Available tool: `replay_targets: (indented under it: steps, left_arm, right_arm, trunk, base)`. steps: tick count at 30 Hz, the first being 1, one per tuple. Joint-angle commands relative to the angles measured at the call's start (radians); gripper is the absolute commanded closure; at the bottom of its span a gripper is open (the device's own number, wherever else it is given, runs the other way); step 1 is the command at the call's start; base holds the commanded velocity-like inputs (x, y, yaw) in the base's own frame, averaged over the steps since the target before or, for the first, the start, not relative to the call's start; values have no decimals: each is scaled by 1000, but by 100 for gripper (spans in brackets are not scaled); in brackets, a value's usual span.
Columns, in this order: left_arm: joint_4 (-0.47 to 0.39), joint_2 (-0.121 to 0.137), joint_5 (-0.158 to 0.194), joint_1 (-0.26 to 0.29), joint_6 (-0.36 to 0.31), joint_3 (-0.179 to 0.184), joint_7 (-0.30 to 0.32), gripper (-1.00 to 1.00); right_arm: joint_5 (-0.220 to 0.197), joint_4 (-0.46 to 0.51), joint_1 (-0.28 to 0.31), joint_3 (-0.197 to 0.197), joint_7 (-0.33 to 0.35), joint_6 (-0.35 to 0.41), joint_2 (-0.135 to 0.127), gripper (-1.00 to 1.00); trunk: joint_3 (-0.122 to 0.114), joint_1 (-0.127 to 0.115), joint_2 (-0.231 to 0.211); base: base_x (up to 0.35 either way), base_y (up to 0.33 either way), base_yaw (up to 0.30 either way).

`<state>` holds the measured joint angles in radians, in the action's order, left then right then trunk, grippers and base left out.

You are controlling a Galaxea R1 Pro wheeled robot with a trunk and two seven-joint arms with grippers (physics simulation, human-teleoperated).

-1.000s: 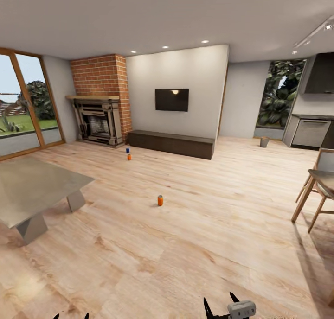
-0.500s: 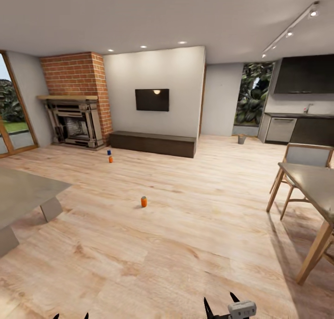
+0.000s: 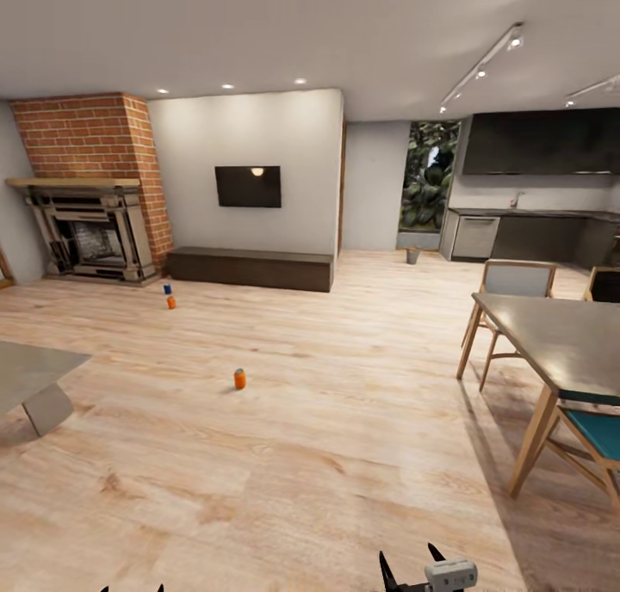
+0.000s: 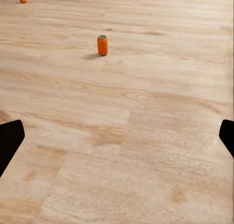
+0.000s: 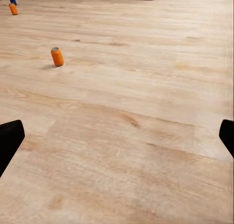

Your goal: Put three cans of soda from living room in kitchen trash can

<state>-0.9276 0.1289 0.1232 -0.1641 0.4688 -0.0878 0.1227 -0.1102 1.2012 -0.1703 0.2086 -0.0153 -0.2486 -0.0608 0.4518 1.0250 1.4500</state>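
Black pointed gripper fingers, pale grey wrist block — dark-lensed

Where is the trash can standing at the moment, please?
In the head view the trash can stands on the wood floor far back, right of centre, just left of the grey kitchen cabinets and below the garden window.
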Motion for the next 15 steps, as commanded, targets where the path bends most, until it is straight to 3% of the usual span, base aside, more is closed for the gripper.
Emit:
replay_targets:
  steps: [1,8,15]
  left_arm:
    - [1,0,0,0,1,0,0,-100]
    - [5,0,0,0,3,1,0,-100]
    - [6,0,0,0,4,2,0,-100]
  right_arm:
    - [0,0,0,0,0,0,0,-100]
    - [0,0,0,0,0,0,1,-100]
    - [0,0,0,0,0,0,1,-100]
  trunk:
    - [-1,0,0]
    - [-4,0,0]
    - [-8,0,0]
  base:
    - [44,1,-251]
    - [105,0,-251]
    - [226,67,-252]
